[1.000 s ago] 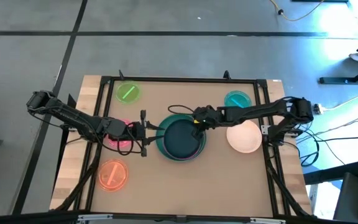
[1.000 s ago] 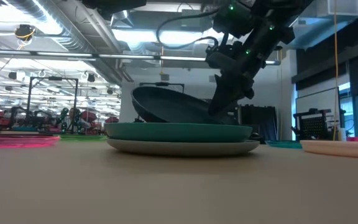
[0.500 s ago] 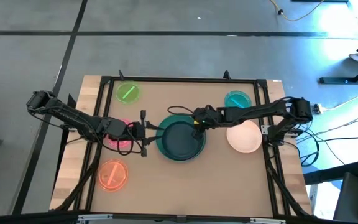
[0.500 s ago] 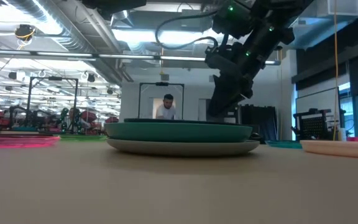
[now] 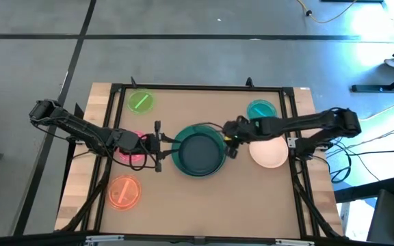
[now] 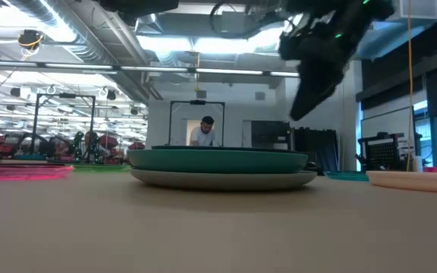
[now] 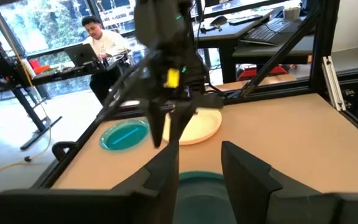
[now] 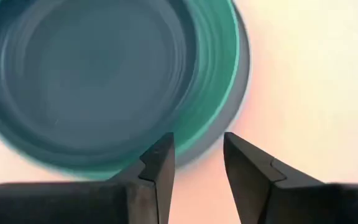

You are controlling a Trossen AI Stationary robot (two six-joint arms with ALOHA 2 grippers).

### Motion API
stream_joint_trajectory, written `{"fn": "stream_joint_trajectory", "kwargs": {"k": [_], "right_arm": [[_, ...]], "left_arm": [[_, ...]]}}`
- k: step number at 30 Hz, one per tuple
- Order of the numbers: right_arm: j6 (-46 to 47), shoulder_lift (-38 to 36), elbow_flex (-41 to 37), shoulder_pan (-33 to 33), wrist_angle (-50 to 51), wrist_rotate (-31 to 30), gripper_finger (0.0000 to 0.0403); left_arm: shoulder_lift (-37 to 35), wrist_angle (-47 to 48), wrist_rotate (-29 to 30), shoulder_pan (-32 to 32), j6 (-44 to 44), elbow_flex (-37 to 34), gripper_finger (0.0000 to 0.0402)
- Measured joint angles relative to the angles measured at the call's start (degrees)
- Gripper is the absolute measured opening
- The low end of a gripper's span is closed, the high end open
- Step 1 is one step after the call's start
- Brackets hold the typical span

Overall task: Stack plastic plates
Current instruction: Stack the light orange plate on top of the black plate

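A dark teal plate (image 5: 198,152) lies flat in a teal-green plate (image 8: 219,93), which rests on a grey plate (image 8: 245,81) at the table's middle; in the low view the stack (image 6: 222,168) sits level. My right gripper (image 5: 232,142) hovers open above the stack's right rim, touching nothing (image 8: 197,163). My left gripper (image 5: 157,145) waits open just left of the stack, over a magenta plate (image 5: 131,152). A cream plate (image 5: 269,152) lies right of the stack.
Small translucent plates lie apart on the table: green (image 5: 141,102) at the far left, teal (image 5: 260,108) at the far right, orange (image 5: 124,192) at the near left. A black frame (image 5: 197,87) borders the table. A person (image 6: 204,131) sits in the room beyond.
My right gripper has opened and let go of the dark teal plate. The plate, tilted with its left rim raised, has dropped flat into the teal-green plate. The gripper has then risen and drawn back toward the table's right edge.
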State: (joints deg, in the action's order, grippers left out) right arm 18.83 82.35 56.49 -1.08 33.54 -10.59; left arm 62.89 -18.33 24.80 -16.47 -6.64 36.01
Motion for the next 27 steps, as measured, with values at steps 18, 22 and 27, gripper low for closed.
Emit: {"fn": "stream_joint_trajectory", "kwargs": {"k": [18,22,27], "right_arm": [[32.05,-0.31,-9.86,-12.02,15.84,-4.44,0.0127],[33.30,-0.31,-13.67,-12.45,13.78,-2.66,0.0127],[33.33,-0.31,-17.90,-12.44,8.61,-2.23,0.0127]], "left_arm": [[0.13,1.03,0.00,-0.04,1.76,0.00,0.0114],[0.13,1.02,0.00,-0.04,1.76,0.00,0.0114],[0.13,1.01,0.00,0.13,1.65,0.00,0.0114]]}}
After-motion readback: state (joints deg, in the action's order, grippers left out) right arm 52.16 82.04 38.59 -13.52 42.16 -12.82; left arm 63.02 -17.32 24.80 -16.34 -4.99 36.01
